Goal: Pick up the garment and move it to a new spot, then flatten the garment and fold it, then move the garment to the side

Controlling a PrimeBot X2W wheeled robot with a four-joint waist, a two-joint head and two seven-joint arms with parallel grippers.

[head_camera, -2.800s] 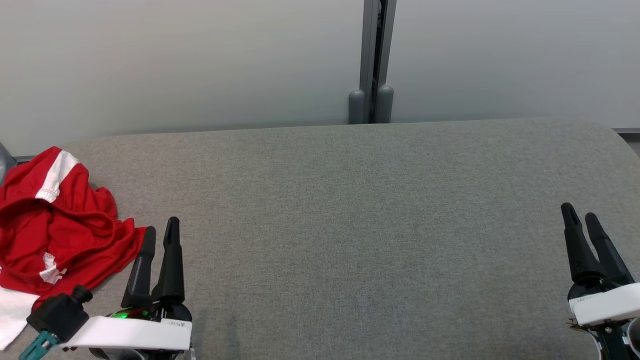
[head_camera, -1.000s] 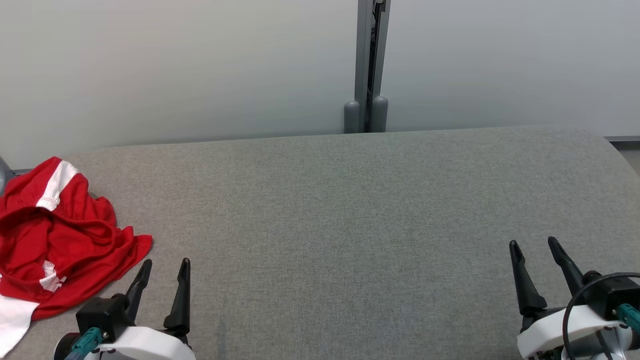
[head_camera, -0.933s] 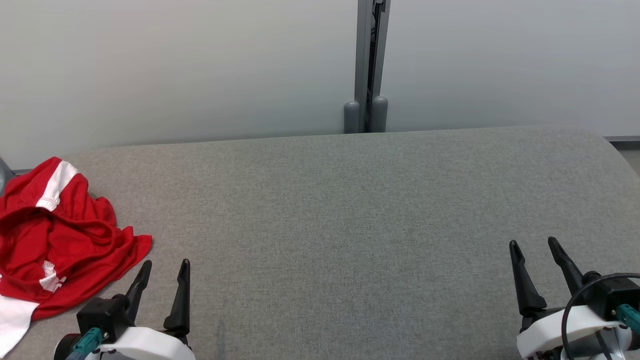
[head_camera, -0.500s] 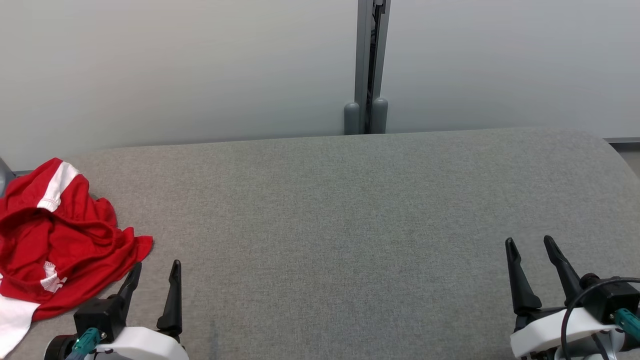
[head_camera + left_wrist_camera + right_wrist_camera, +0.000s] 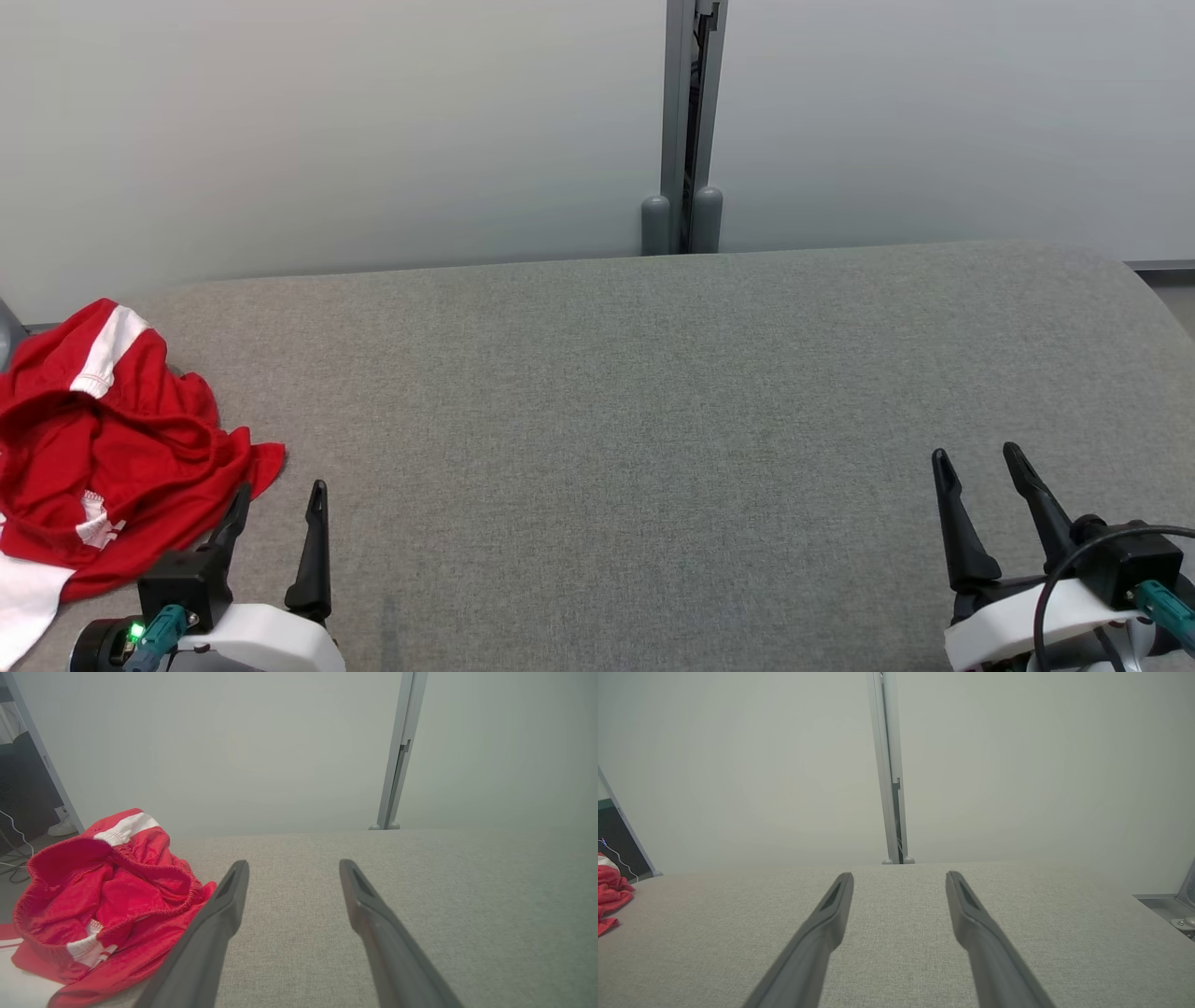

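Head view: the left end effector [image 5: 282,488], fingers apart, has edged leftward to the crumpled garment [image 5: 112,448] at the table's [image 5: 653,420] left edge; the right end effector [image 5: 974,453], also apart, idles. No pick-up is under way.

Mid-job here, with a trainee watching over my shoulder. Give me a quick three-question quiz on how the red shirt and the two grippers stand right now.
1. Fill in the blank: the left gripper and the right gripper both stand ____, holding nothing.
2. True or false: the garment lies spread flat in the middle of the grey surface.
3. Which gripper is nearer the garment? A) the left B) the right C) both equally far

Key: 1) open. 2) False: it lies crumpled at the surface's left end. 3) A.
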